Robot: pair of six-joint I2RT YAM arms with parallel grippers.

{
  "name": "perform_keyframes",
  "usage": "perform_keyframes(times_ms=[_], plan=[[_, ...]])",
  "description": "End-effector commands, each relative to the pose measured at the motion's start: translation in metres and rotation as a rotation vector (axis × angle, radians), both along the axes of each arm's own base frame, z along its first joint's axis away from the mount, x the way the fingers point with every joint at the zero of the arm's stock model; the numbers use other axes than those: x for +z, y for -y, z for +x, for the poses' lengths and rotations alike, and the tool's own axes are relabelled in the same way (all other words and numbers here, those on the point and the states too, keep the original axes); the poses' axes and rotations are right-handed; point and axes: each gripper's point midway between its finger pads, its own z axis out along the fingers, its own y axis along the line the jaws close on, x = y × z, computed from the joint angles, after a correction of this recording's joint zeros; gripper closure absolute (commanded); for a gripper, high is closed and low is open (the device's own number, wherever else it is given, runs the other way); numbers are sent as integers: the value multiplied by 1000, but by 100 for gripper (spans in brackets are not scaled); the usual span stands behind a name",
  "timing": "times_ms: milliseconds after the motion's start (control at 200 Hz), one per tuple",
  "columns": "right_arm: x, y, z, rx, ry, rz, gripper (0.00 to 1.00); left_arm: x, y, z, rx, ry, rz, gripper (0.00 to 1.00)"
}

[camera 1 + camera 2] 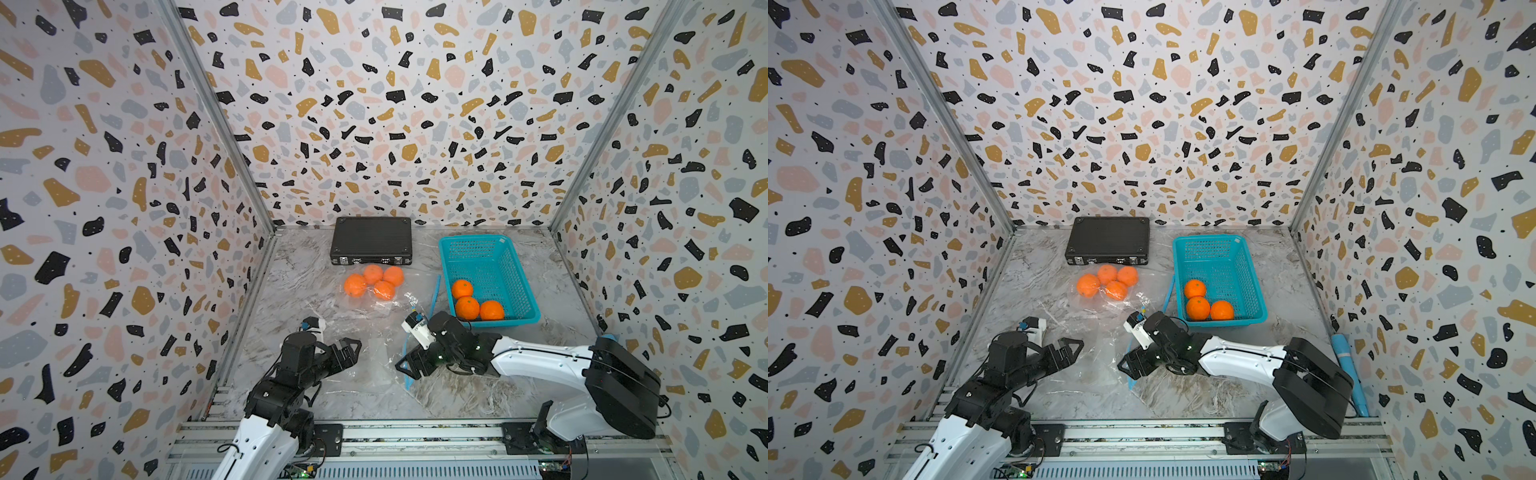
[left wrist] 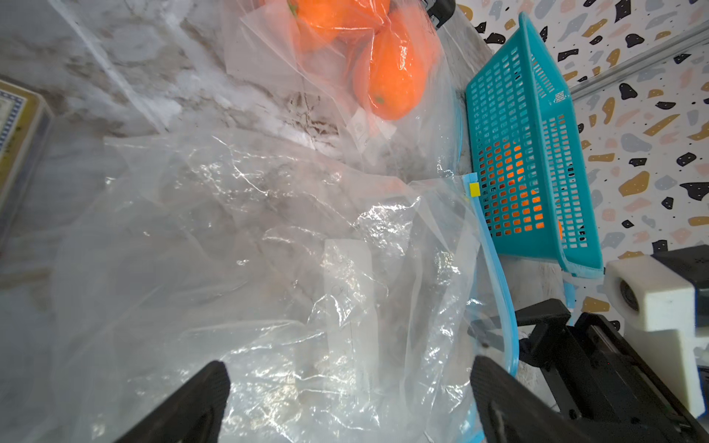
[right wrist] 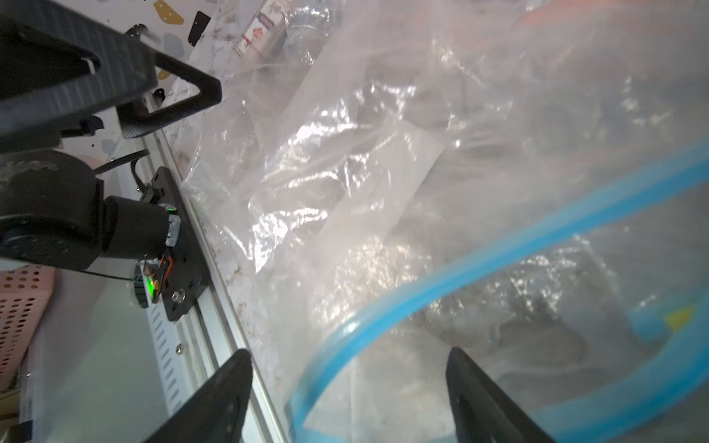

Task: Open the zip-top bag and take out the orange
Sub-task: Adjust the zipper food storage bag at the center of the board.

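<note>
A clear zip-top bag (image 1: pixel 368 330) (image 1: pixel 1096 332) lies crumpled on the marble table, empty, with several oranges (image 1: pixel 374 281) (image 1: pixel 1108 281) in a second clear bag behind it. Its blue zip strip (image 2: pixel 498 287) (image 3: pixel 479 261) curves along the side nearest the basket and carries a yellow slider (image 2: pixel 474 189). My left gripper (image 1: pixel 353 353) (image 2: pixel 349 368) is open over the bag's near left part, nothing between its fingers but loose film. Facing it from the bag's right, my right gripper (image 1: pixel 405 366) (image 3: pixel 350 354) is open. The zip strip passes between its spread jaws without being pinched.
A teal mesh basket (image 1: pixel 486 266) (image 2: pixel 510 115) with three oranges (image 1: pixel 467 306) stands right of the bag. A black case (image 1: pixel 371 240) lies at the back wall. A blue cylinder (image 1: pixel 1347 365) rests along the right wall. An aluminium rail (image 1: pixel 415 432) borders the front edge.
</note>
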Motion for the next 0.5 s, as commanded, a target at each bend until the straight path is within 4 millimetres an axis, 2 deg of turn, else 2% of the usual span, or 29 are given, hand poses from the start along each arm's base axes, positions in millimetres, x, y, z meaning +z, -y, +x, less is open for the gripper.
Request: perform_keyframes(times_ms=[0,35,95,170,230,400,446,496], plan=[[0,-6,16,-37,30,-38,25,-19,11,10,-8,-8,31,1],[-3,-10,18,-35,28,-41,30,-29,17,11,-23,-23,50,1],[-13,-10,22,-44,30,-82,45,-43,27,13,-51,-47,81,0],[-23,-9,22,-31,14,-119,78,-55,32,16,-61,-67,128,1],[-32,-4,21,-41,2,-141,90,-64,31,18,-48,-75,157,4],[-41,33,22,-137,18,-196,98,-85,5,18,34,-109,339,7],[-49,51,17,-156,4,-250,100,-93,-8,13,62,-134,394,8],[-54,65,15,-175,3,-293,100,-95,-12,13,80,-134,402,8]])
